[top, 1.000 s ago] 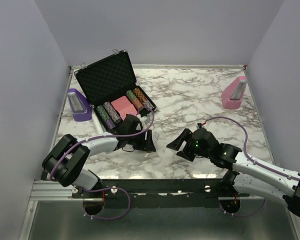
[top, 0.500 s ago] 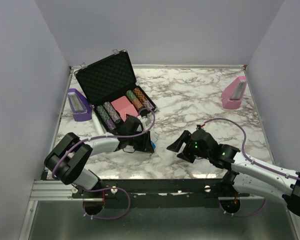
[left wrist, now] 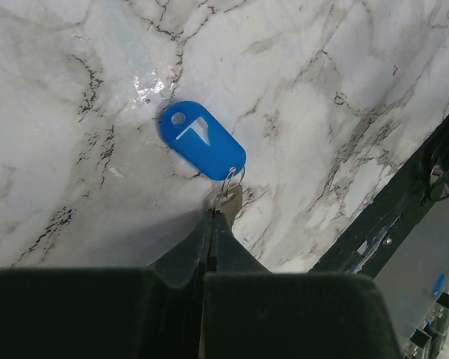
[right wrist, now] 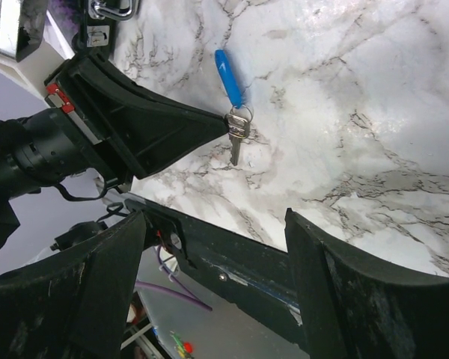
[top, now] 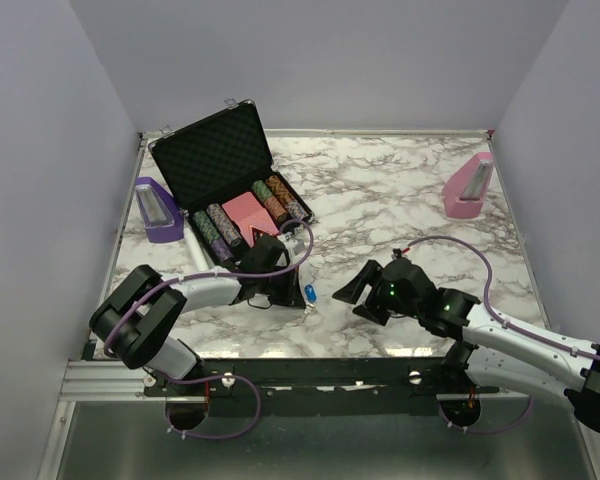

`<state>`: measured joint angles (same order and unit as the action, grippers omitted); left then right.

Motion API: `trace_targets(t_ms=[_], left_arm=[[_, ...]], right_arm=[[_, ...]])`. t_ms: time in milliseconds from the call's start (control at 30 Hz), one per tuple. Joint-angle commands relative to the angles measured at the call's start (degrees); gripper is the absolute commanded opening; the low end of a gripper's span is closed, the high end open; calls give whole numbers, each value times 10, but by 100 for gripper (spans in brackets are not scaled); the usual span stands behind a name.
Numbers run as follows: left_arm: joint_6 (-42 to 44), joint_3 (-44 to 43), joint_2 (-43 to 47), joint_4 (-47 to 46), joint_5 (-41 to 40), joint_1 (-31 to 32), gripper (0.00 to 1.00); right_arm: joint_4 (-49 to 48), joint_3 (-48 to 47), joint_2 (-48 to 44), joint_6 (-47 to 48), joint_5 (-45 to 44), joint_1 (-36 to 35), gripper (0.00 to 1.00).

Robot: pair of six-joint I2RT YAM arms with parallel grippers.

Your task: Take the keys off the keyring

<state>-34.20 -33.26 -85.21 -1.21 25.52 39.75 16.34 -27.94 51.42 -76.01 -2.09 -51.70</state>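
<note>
Marble tabletop (left wrist: 322, 60), key (right wrist: 235, 148) pinched in left jaws

The left gripper (left wrist: 213, 223) pinches the key (left wrist: 230, 201) on the blue keyring (left wrist: 202, 140)

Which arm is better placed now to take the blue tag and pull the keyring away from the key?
Right. The left end effector is shut on the key; the right end effector is open, free, and faces the keyring.

The key (left wrist: 230, 200) blade is hidden behind the closed left gripper (left wrist: 212, 217) in the left wrist view. Overhead, the key shows just below the blue tag.
</note>
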Motion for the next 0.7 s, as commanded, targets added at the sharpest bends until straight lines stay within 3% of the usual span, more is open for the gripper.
trace_targets(t_ms=[0,333,667], left_arm=[[3,-5,21,11,-18,9,0],[-3,-25,77,67,-24,14,0],[11,-60,128,132,-9,16,0]], right_arm=[[-39,15,1,13,16,-2,82],[-196,84,25,-15,63,-2,79],[-207,40,36,66,74,-1,78]])
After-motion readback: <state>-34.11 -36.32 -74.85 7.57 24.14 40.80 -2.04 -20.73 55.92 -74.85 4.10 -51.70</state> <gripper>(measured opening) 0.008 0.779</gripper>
